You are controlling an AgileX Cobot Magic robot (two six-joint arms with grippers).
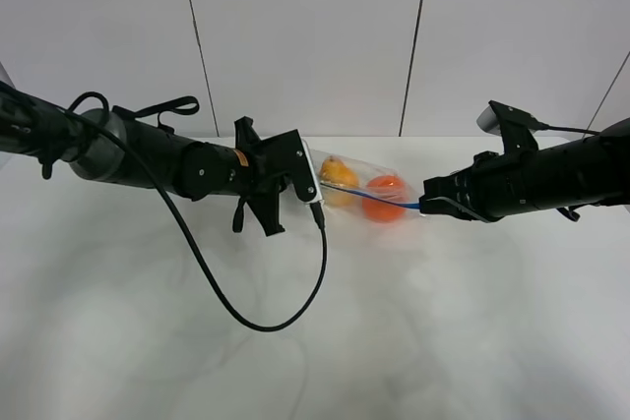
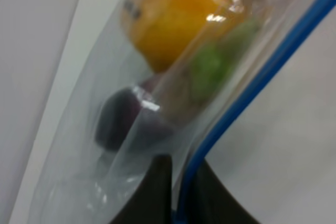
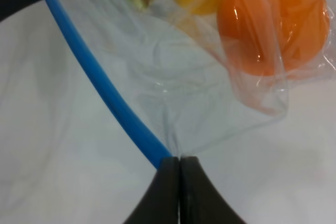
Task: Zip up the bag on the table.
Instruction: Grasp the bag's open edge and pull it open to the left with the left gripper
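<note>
My left claw and right claw each clamp the bag by its blue zipper strip, seemingly at opposite ends.

You are looking at a robotics lab or test cell. A plain white table is standing against a wall of pale panels divided by dark vertical seams. The black left arm and right arm are reaching in over the top, and you are seeing an exposed black cable looping from the left arm above the table.
</note>
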